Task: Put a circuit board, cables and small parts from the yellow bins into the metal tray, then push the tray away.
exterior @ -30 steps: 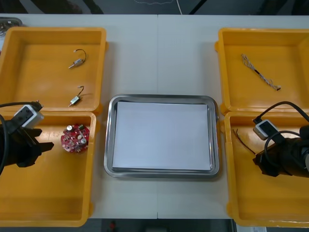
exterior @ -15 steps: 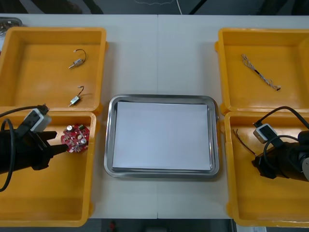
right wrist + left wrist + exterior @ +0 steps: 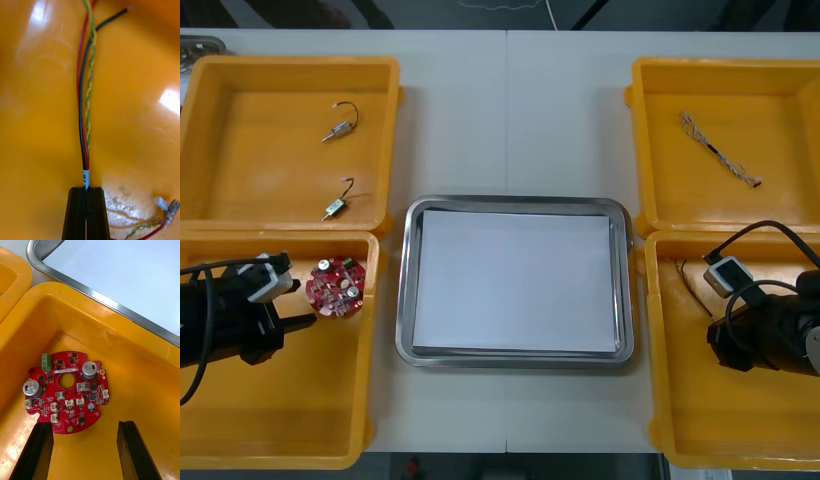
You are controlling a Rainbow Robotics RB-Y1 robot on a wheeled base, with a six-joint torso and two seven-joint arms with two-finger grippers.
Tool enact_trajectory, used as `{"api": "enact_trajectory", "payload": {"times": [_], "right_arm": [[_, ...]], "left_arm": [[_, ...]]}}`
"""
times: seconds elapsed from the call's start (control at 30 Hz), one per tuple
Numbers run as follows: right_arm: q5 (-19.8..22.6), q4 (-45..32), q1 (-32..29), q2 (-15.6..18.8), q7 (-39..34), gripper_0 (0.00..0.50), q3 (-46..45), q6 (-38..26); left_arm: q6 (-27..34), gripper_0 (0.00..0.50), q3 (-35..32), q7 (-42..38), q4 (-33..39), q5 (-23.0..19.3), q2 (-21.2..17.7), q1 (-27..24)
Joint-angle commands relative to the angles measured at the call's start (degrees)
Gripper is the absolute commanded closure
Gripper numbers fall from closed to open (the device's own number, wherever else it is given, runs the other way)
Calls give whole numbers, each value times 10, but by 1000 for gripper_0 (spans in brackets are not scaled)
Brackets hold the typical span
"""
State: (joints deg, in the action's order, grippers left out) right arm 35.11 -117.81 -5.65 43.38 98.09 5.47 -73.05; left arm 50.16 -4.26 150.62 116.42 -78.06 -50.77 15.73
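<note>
**Two arms at work, one per side**

We see the left gripper (image 3: pixel 302 318) low inside the near left yellow bin (image 3: pixel 280 440), its arm reaching in from the table's L edge w/ the fingers aimed toward the metal tray (image 3: pixel 515 202). Its jaws are spread wide. In the L wrist view the two fingers (image 3: pixel 39 450) stand short of the circuit board (image 3: pixel 65 392), tips level w/ its nearest rim. One tip sits just beside that rim; we can't tell if it touches. The board lies flat on the bin floor, close to the bin corner nearest the tray. It's red and round w/ a centre hole, two silver cans and a green block. We note a white strip label by the hole, print too small to read.

Our right gripper (image 3: pixel 714 338) is down in the near right yellow bin (image 3: pixel 740 440), arm coming in from the R edge. Its jaws are pressed together, pinching the cable bundle (image 3: pixel 85 123) right at a white tag (image 3: pixel 86 178). The tag has black lettering we can't make out. The bundle is red and black wires plus a yellow-green twisted pair, running straight away from the fingertips over the bin floor.

The tray sits between the bins, white inside.
</note>
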Motion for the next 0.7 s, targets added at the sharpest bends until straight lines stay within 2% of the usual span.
{"api": "enact_trajectory", "payload": {"times": [0.03,0.23,0.5,0.7], "right_arm": [[7,-65,-14,17,4,500,-40,-59],[30,-138,-14,16,-4,500,-106,-148],[143,-204,-7,17,-10,500,-233,-264],[193,-224,21,17,-11,500,-290,-351]], "left_arm": [[-20,0,28,-10,-6,-8,-23,-26],[-23,0,43,-10,-25,-13,-23,-51],[-23,0,51,-10,-37,-15,-23,-68],[-23,0,65,-12,-49,-14,-23,-85]]}}
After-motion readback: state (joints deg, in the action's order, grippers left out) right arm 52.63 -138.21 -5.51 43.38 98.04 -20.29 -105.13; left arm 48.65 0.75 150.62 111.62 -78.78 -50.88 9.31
